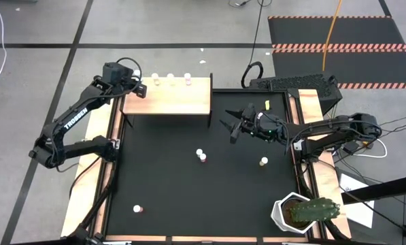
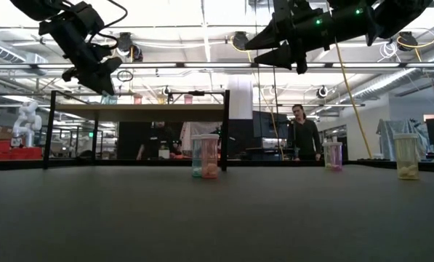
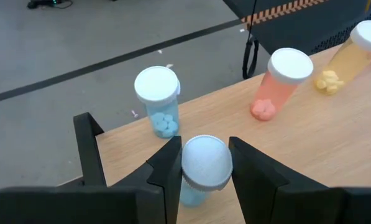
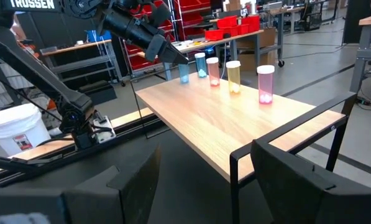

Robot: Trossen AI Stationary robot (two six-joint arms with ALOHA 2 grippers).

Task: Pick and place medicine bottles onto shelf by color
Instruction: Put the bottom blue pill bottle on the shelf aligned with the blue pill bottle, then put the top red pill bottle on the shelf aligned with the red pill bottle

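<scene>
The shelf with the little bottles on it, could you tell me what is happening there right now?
The left gripper is shut on a blue bottle at the shelf's back left corner, beside another blue bottle. A pink bottle and a yellow bottle stand further along. The right gripper hangs open above the mat, where four bottles still wait.

Left arm stretched out to the far left, elbow bent, left gripper (image 1: 140, 89) pointed right, fingers (image 3: 166, 171) closed around a bottle cap, raised off the table. Right arm reaching in from the right side, right gripper (image 1: 231, 126) hovering high, pointed left, fingers (image 4: 309, 186) spread apart, holding nothing.
</scene>
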